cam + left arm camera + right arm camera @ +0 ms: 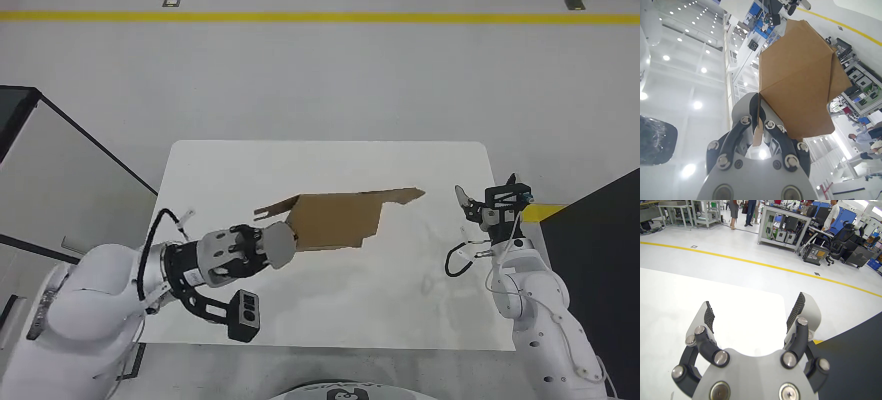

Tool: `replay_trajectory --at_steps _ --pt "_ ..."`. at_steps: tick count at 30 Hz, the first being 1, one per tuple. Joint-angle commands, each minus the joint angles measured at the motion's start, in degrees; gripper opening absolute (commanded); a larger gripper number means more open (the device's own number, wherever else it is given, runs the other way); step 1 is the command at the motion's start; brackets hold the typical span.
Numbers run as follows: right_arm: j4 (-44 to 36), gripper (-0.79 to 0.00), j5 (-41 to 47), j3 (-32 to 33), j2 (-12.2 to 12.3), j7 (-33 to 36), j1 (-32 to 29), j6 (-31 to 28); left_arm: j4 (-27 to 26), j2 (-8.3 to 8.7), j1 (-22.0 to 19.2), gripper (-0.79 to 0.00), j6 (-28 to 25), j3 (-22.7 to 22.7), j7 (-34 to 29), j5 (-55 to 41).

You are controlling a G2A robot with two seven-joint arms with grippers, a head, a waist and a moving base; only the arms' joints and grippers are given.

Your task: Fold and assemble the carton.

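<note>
A brown cardboard carton (335, 218), partly unfolded with flaps sticking out, hangs above the middle of the white table (400, 310). My left gripper (282, 243) is shut on the carton's near-left edge. In the left wrist view the fingers (763, 115) pinch a thin cardboard flap, and the carton (797, 85) spreads away beyond them. My right gripper (474, 204) hovers open at the table's right edge, well clear of the carton. Seen from its own wrist, the right gripper (753, 309) has nothing between its ribbed pads, and the table corner (772, 298) lies below.
A dark panel (600, 250) stands just off the table's right side, close to the right arm. A light grey panel (40, 160) stands off the left side. A yellow floor line (320, 16) runs beyond the far edge.
</note>
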Motion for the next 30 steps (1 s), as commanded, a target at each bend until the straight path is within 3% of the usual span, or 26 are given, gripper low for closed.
replay_trajectory --at_steps 1,7,17,24,27,30 --pt "0.00 0.000 0.00 0.00 0.00 0.00 0.00 0.00 0.37 0.06 0.02 -0.785 -3.33 0.76 1.50 -5.60" --pt "0.00 0.000 0.00 0.00 0.00 0.00 0.00 0.00 1.77 0.12 -0.61 -0.785 -18.68 1.98 2.47 -22.11" --pt "0.00 0.000 0.00 0.00 0.00 0.00 0.00 0.00 1.81 0.09 -0.81 -0.785 -19.62 1.99 1.42 -22.94" --pt "0.00 0.000 0.00 0.00 0.00 0.00 0.00 0.00 3.76 -0.51 1.15 -0.785 -28.60 4.22 -6.76 -36.67" --pt "0.00 0.000 0.00 0.00 0.00 0.00 0.00 0.00 3.26 -0.39 1.33 -0.785 -31.92 4.91 -8.47 -34.34" --pt "0.00 0.000 0.00 0.00 0.00 0.00 0.00 0.00 3.03 -0.36 1.28 -0.785 -32.05 5.02 -8.45 -33.81"
